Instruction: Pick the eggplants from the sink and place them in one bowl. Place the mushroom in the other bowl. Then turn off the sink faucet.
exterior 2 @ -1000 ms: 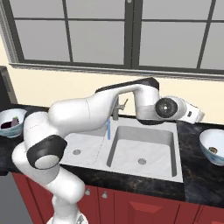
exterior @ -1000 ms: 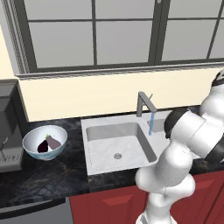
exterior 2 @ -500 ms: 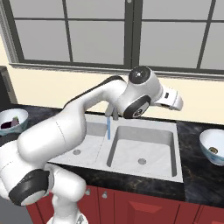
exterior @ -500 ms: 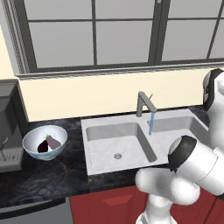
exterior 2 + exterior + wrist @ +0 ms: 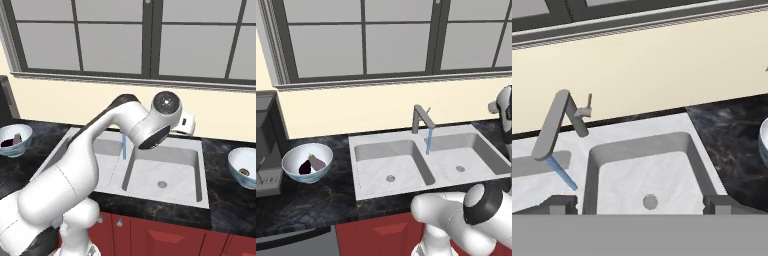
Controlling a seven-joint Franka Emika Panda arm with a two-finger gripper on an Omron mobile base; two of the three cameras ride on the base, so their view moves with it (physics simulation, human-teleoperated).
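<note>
Two tool fingertips (image 5: 562,204) wide above sink (image 5: 637,175)

two glossy white round bowls, one (image 5: 14,141) at each end (image 5: 243,168); two small purple eggplants (image 5: 311,163) in one; one olive-brown mushroom (image 5: 243,172); one grey metal faucet (image 5: 422,118); one pale double-basin sink (image 5: 426,165), two round grey drains (image 5: 390,178) (image 5: 460,168).

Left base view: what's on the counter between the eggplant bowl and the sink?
Nothing: in the left base view, bare dark counter separates the bowl from the sink.
</note>
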